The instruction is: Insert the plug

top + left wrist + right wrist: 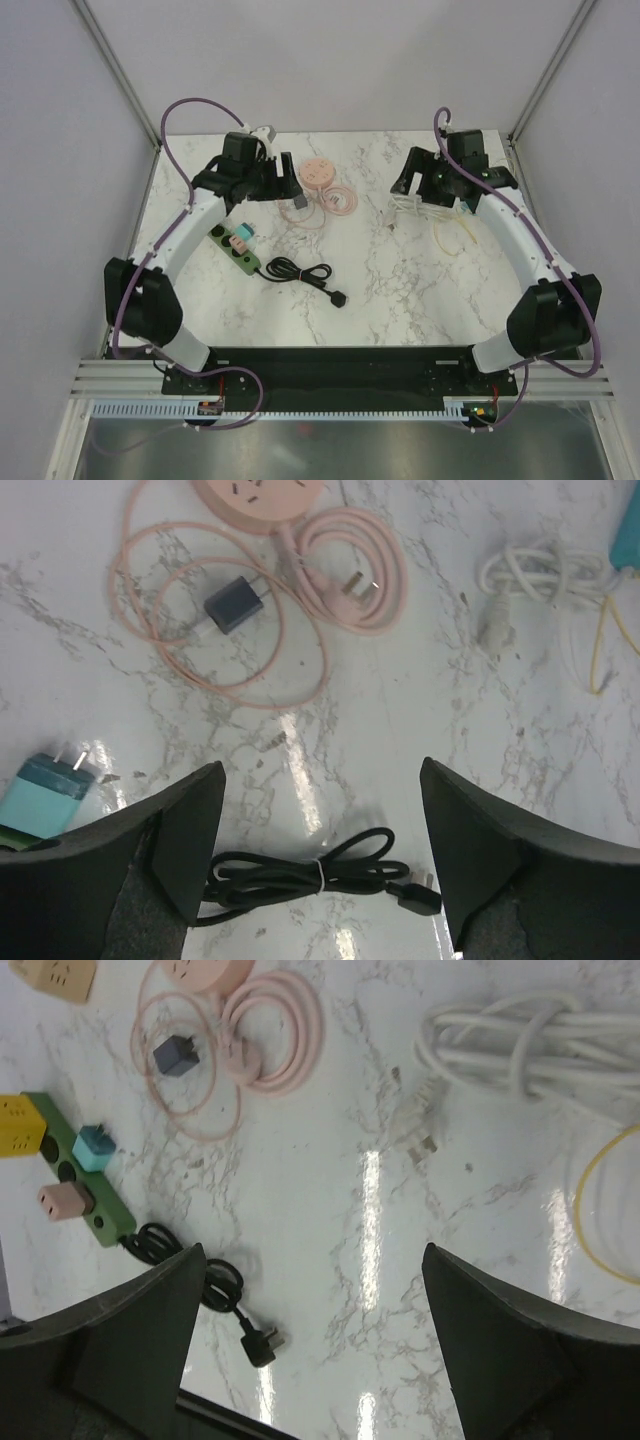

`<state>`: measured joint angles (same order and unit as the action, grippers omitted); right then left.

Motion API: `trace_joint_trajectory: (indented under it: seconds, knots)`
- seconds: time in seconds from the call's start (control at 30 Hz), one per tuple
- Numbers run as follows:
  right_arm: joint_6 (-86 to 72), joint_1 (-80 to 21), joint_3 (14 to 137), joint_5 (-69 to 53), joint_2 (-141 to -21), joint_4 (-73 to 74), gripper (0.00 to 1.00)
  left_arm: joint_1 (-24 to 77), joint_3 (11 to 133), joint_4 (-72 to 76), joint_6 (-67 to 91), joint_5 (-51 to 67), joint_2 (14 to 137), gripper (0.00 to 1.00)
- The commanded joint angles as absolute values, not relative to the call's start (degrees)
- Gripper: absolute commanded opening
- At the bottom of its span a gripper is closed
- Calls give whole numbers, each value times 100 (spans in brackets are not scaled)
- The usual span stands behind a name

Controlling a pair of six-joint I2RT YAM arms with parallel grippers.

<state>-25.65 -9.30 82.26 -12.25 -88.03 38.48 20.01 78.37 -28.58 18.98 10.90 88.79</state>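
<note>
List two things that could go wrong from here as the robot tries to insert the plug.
1. The dark blue charger lies among loops of thin pink cable. The open left end effector could pinch the cable too and drag it.
2. The green power strip seems to have its free sockets between a yellow adapter and a pink adapter, so the fingers may knock them or shift the strip.

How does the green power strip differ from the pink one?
The green power strip is a long bar; the pink power strip is a round disc. The green one carries cube adapters; the pink one's top looks bare. The green one's black cord is bundled tight; the pink cord lies in looser coils. Both lie flat on the table, cord plugs loose.
</note>
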Motion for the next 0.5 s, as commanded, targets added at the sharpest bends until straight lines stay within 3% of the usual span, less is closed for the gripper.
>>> trace_joint_trajectory:
  seconds: [0.0,0.13,0.27,0.47]
  knots:
    - [-2900,-1055,7446,-1688,-8079,2804,97,1575,8568,-2751,1951,986,9655,85]
    - [-2953,-1081,6804,-1819,-7559,2488,98,1398,9637,-2900,1688,19,10578,86]
    - [-3075,-1116,6329,-2100,-7172,1980,98,1292,10642,-3260,1187,-693,11467,93]
    - [-3252,-1134,6381,-2408,-7058,1696,98,1195,12110,-3735,309,-1915,12645,100]
